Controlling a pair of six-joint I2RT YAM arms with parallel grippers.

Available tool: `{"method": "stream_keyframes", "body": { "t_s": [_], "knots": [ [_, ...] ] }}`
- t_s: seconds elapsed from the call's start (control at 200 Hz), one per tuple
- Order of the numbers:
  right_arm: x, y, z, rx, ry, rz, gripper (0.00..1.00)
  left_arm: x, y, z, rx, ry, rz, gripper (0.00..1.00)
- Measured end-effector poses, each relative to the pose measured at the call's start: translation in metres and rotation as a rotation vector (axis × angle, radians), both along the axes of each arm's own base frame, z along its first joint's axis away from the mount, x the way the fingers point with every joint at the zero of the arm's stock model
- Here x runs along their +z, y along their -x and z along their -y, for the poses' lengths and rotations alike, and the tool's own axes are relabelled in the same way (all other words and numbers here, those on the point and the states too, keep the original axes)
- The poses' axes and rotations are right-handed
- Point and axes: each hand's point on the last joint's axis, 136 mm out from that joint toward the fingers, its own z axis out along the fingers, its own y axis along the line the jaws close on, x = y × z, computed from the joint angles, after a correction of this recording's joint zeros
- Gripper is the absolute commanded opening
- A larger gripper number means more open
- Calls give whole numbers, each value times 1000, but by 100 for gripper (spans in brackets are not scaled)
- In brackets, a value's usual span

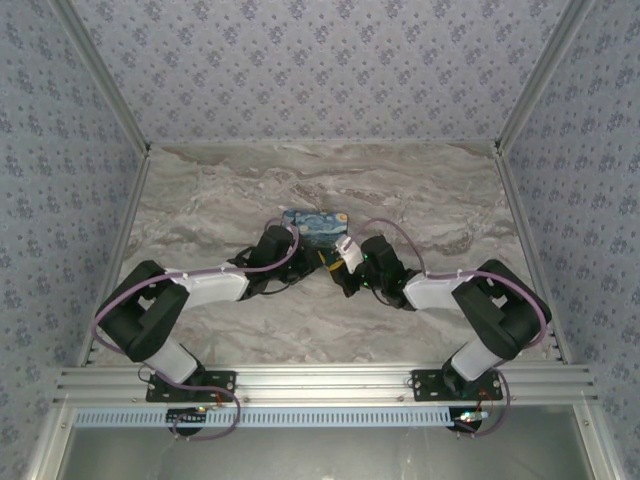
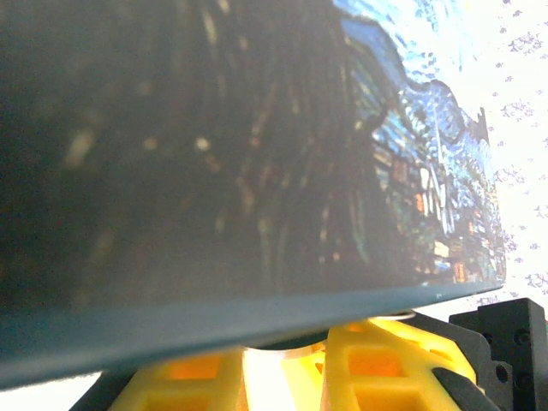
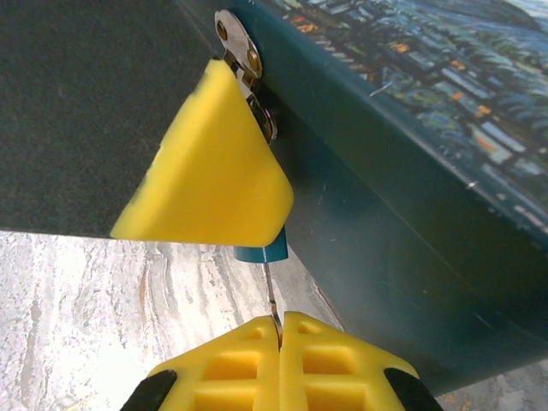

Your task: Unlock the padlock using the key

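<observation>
The right claw (image 3: 278, 330) is fully closed on the key (image 3: 271, 301), a thin metal blade that rises straight from between its yellow fingertips toward 12 o'clock. The blade's top end meets the underside of the padlock (image 3: 261, 253). Just a small teal stub of the padlock shows, hanging at the box (image 3: 402, 197) wall below a metal hasp (image 3: 235, 38). The rest of it is covered by one yellow finger (image 3: 205, 163) of the left claw (image 2: 287, 364). In the left wrist view that claw's fingers stand slightly apart, pressed up against the box's dark near edge. Whether they pinch the padlock, the hasp or the box I cannot tell. From above, the box sits near the middle of the marble bench (image 1: 200, 200). The left arm (image 1: 215, 288) reaches it from 8 o'clock and the right arm (image 1: 440, 290) from 4 o'clock. Both wrists meet at the box's near side, at about its 6 o'clock. The box appears flat, its lower edge resting on the bench in the right wrist view.
</observation>
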Motion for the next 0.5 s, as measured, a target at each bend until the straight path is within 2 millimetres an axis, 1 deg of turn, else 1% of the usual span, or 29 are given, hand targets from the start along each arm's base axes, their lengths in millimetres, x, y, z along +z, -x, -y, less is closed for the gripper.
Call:
{"method": "stream_keyframes", "body": {
  "t_s": [0.245, 0.5],
  "knots": [
    [2, -2, -2, -6, -24, -7, 0, 0, -1, -1, 7, -2, 4, 14],
    [9, -6, -2, -30, -100, -23, 0, 7, -6, 2, 21, 27, 23, 14]
  ]
}}
